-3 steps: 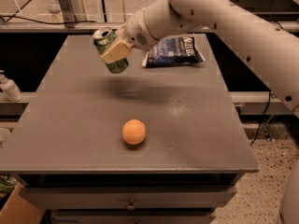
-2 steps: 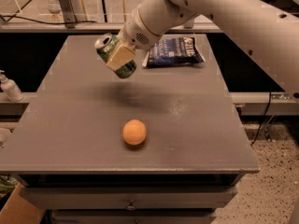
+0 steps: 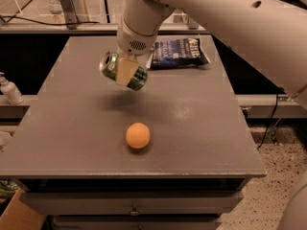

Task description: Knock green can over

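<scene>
The green can (image 3: pixel 115 67) hangs tilted on its side above the grey table (image 3: pixel 72 123), its silver top rim facing left. My gripper (image 3: pixel 125 71) is shut on the green can, with one pale finger (image 3: pixel 124 72) across its middle. The white arm comes down from the upper right. The can's shadow falls on the table just below it. The far finger is hidden behind the can.
An orange ball (image 3: pixel 138 135) rests on the table near the front middle. A dark blue chip bag (image 3: pixel 178 52) lies at the back right. A white bottle (image 3: pixel 9 90) stands off the table's left edge.
The arm has swung right and lower over the table with the can in its grip. The can has tilted further toward lying on its side. The ball and bag have not moved.
</scene>
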